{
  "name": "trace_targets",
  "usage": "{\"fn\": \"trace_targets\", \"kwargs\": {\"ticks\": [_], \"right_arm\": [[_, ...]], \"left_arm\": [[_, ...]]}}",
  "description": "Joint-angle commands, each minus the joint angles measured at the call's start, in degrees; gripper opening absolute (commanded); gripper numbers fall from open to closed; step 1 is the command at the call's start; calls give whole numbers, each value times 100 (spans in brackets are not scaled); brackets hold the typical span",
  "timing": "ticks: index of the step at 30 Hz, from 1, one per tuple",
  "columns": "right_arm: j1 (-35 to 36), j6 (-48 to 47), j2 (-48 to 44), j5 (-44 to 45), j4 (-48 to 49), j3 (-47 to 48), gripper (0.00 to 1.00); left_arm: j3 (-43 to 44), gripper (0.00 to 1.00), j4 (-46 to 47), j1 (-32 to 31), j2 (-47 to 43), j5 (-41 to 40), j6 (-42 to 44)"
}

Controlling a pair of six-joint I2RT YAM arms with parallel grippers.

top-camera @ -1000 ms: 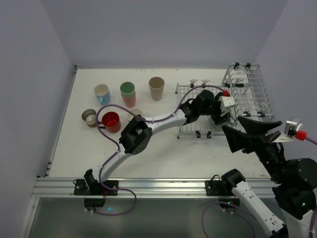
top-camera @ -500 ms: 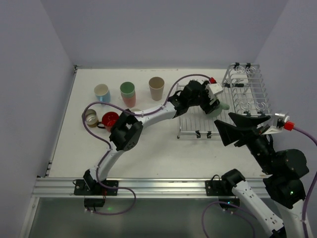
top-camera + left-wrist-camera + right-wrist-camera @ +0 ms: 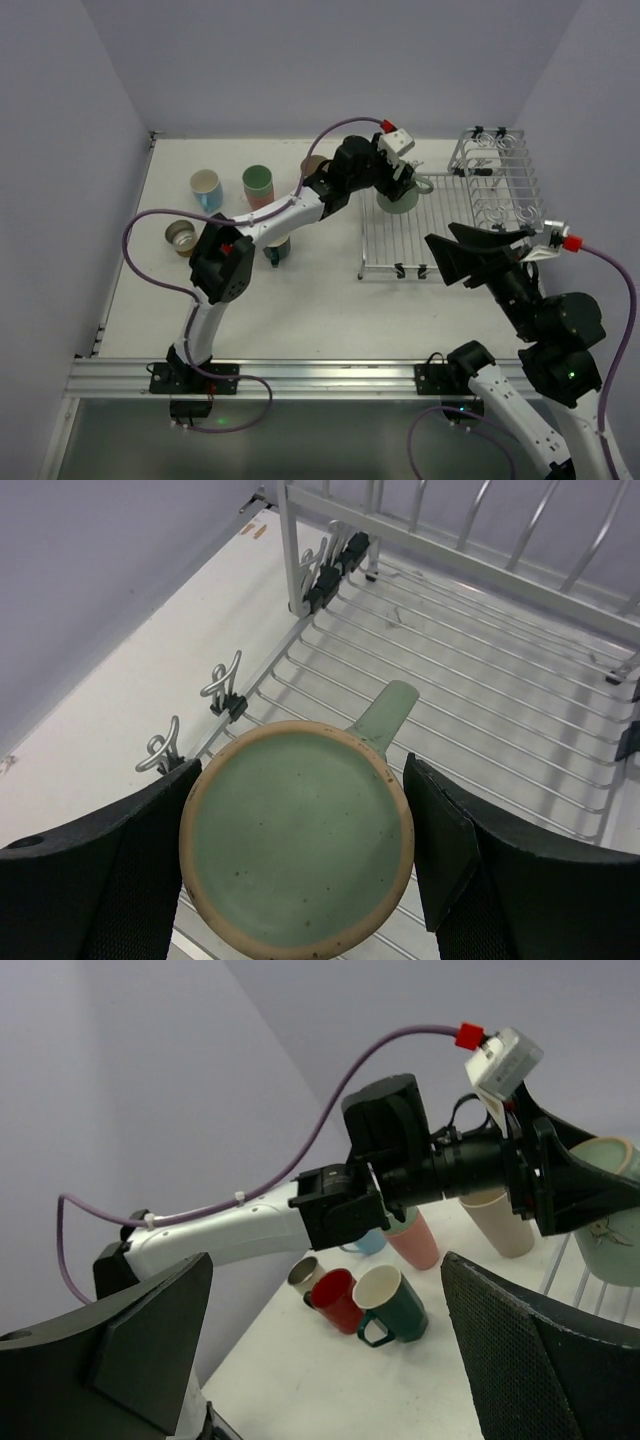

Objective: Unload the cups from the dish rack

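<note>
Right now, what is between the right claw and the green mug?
Just bare wires of the dish rack. The top view shows nothing else standing between the right claw and the green mug.

Robot lab cell: plain walls, white table, aluminium rail.

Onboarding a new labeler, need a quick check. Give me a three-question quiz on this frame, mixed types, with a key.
1. True or false: the right gripper holds a cup.
2. What colour is the mug clamped in the left gripper? A) red B) sage green C) beige
3. Fill in: the held mug is above the wire ____.

Key:
1. False, it is open and empty.
2. B.
3. dish rack.
</note>
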Motion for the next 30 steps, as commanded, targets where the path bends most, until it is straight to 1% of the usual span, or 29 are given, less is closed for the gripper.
{"fn": "trace_targets", "kwargs": {"ticks": [1,5,7,11,12,14,17,19,21,23,24,30], "right_arm": [[0,262,242,23,370,-206,99],[0,463,199,137,511,-478,98],[0,552,128,120,573,-575,97],[0,771,-30,173,801,-1049,92],[0,780,-13,51,898,-1120,92],[9,833,40,-90,977,-1269,90],[0,790,136,-319,1363,-1498,89],[0,719,303,-425,1452,-1516,89],[0,579,408,-521,1907,-1569,89],[-9,509,593,-662,2058,-1534,89],[-9,491,646,-732,2302,-1525,89],[-53,868,1103,-1146,2954,-1437,93]], "left_arm": [[101,0,769,12,-914,-36,-489],[32,0,637,74,-1337,-114,-868],[-197,0,689,83,-1688,-176,-1096],[-706,0,865,92,-2321,-561,-1562],[-899,0,952,92,-2566,-598,-1789],[-1067,0,1006,92,-2787,-659,-2010],[-1304,0,1050,92,-3139,-581,-2441],[-1524,0,1155,92,-3350,-528,-2757],[-1717,0,1260,92,-3508,-422,-3020],[-1797,0,1322,92,-3587,-326,-3188],[-1849,0,1357,92,-3640,-282,-3328],[-2209,0,1725,92,-3842,17,-3839]]}}
